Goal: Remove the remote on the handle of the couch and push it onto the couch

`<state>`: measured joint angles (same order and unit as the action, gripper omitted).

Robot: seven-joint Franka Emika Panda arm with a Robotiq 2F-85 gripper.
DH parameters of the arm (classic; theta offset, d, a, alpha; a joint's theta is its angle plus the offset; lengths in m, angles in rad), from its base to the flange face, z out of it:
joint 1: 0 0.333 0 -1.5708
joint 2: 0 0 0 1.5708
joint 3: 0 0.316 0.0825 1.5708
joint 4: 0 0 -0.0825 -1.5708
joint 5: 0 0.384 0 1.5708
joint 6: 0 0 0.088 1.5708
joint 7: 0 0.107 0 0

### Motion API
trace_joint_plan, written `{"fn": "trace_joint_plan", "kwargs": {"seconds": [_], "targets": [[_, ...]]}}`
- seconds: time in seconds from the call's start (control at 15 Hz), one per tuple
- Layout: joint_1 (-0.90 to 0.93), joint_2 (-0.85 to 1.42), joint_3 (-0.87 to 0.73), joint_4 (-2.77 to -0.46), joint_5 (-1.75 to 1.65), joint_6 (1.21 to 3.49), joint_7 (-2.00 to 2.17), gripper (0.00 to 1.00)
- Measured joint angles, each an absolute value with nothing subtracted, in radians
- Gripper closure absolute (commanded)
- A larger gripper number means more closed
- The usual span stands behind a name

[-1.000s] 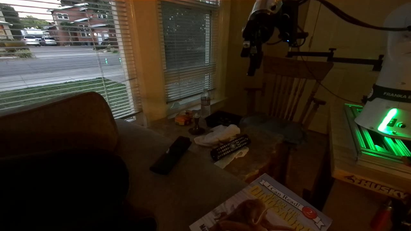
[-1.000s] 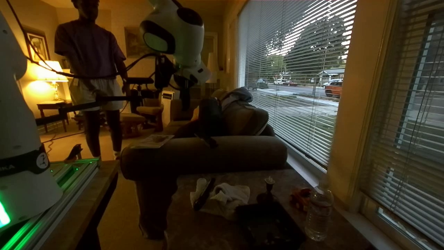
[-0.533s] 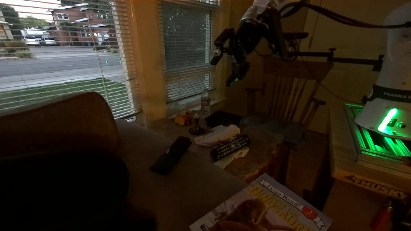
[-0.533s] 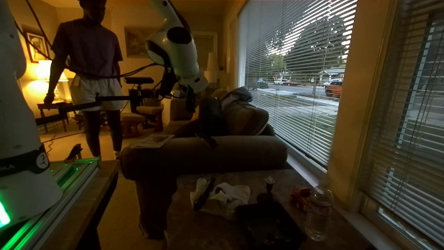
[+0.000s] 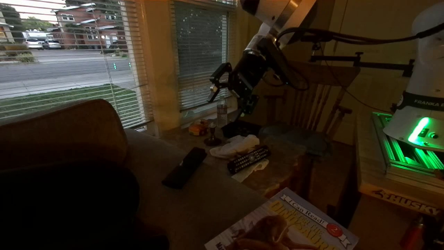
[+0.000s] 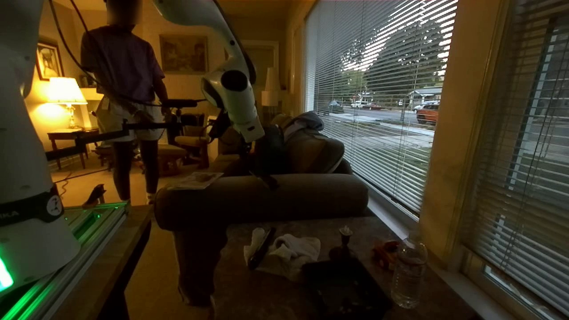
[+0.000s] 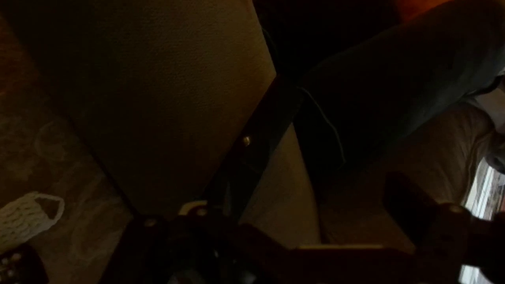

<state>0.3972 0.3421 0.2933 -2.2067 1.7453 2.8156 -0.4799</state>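
The remote (image 5: 185,168) is long, slim and dark. It lies flat across the handle of the couch (image 5: 215,201), the broad brown armrest; both also show in an exterior view, remote (image 6: 266,180) and armrest (image 6: 315,191). The couch (image 5: 66,132) has a rounded cushion back. My gripper (image 5: 224,110) is open and empty, tilted in the air above the side table, short of the remote. In the wrist view the gripper's fingers (image 7: 311,201) are spread at the bottom. The remote (image 7: 256,146) runs diagonally over the armrest (image 7: 158,98), its near end hidden behind a finger.
A book (image 5: 281,222) lies on the armrest's front end. The side table holds another remote with pale buttons (image 5: 249,159), a white cloth (image 5: 236,146), a candlestick (image 5: 212,137), a black tray (image 6: 346,289) and a bottle (image 6: 408,275). A dark item (image 6: 269,149) rests on the couch.
The arm has moved down and towards the armrest, leftward in an exterior view. The gripper has tilted, and its fingers now show spread. The remote has not moved.
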Motion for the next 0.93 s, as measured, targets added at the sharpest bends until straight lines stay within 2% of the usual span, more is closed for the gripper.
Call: {"fn": "trace_joint_plan", "kwargs": {"seconds": [0.93], "targets": [[0.401, 0.686, 0.281, -1.923, 1.842, 2.818, -0.466, 0.0]]}}
